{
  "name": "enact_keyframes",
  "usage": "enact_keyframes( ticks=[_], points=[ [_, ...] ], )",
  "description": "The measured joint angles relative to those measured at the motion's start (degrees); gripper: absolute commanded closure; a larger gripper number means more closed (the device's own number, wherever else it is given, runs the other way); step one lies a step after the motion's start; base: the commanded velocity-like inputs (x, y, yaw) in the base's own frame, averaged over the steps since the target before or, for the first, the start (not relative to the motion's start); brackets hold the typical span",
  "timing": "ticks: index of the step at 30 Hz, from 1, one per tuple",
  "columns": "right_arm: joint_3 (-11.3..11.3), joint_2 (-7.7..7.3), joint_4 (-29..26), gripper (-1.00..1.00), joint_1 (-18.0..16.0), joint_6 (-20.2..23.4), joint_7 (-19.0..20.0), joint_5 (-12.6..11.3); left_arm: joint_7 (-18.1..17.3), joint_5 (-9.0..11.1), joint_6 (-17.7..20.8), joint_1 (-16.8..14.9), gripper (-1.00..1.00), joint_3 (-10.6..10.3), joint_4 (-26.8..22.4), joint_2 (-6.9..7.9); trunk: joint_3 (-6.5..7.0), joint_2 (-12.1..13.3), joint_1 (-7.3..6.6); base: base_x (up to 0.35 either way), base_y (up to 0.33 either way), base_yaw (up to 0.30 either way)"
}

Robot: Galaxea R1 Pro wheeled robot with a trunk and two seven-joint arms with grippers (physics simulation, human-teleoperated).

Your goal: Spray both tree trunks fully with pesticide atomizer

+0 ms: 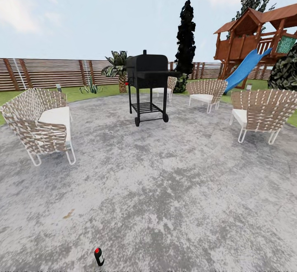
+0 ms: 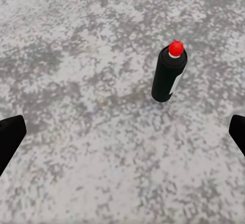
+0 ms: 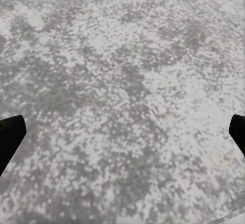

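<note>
Left gripper point(image 2: 122, 134) spread wide, black fingertips point(image 2: 10, 134) at the two edges of the left wrist view, nothing between them but mottled grey paving point(image 2: 76, 173). Ahead of that gripper and off toward one fingertip, clear of both: the pesticide atomizer point(image 2: 168, 75), standing upright on the ground, a small smooth black cylinder with a round red cap and a pale strip down one side. Bare paving all round it, open on every side.

Right gripper point(image 3: 122, 134) likewise spread, dark fingertips point(image 3: 10, 134) at the edges of the right wrist view, over speckled grey and white ground, empty-handed.

From the head view, the pesticide atomizer point(image 1: 99, 256) near the bottom edge, alone on a broad round patio of blotchy grey stone point(image 1: 165, 189). Well beyond it, ringing the open middle: a woven wicker sofa point(image 1: 39, 125) with white cushion and white tube legs to the left, a black boxy grill point(image 1: 147, 86) on a wheeled frame at the centre, two wicker chairs point(image 1: 262, 113) to the right. Past the patio's rim, green lawn point(image 1: 82, 92), then a brown fence point(image 1: 45, 73) of horizontal slats. Far right, a wooden play tower point(image 1: 247, 36) with a blue slide point(image 1: 247, 67); beside the grill, a tall narrow dark shrub point(image 1: 186, 36) and a short palm point(image 1: 117, 67).
</note>
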Motion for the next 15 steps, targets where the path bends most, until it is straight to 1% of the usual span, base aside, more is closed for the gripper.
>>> enact_keyframes(
  ticks=[3, 7, 8, 11, 15],
  points=[
    [0.0, 0.0, 0.0, -1.0, 0.0, 0.0, 0.0, 0.0, 0.0, 0.0, 0.0, 0.0, -1.0, 0.0, 0.0, 0.0, -0.54, -1.2, 0.66, 0.0, 0.0, -0.139],
    [0.0, -0.01, 0.0, -1.0, 0.0, 0.0, 0.0, 0.0, 0.0, 0.0, 0.0, 0.0, -1.0, 0.0, 0.0, 0.0, -1.26, -2.8, 1.54, 0.0, 0.0, -0.251],
    [0.0, -0.01, 0.0, -1.0, 0.0, 0.0, 0.0, 0.0, 0.0, 0.0, 0.0, 0.0, -1.0, 0.0, 0.0, 0.0, -1.44, -3.2, 1.76, 0.0, 0.0, -0.131],
    [0.0, 0.0, 0.0, -1.0, 0.0, 0.0, 0.0, 0.0, 0.0, 0.0, 0.0, 0.0, -1.0, 0.0, 0.0, 0.0, -1.98, -4.4, 2.42, 0.0, 0.0, -0.072],
    [0.0, 0.0, 0.0, -1.0, 0.0, 0.0, 0.0, 0.0, 0.0, 0.0, 0.0, 0.0, -1.0, 0.0, 0.0, 0.0, -2.67, -6.0, 3.3, 0.0, 0.0, -0.013]
  ],
)
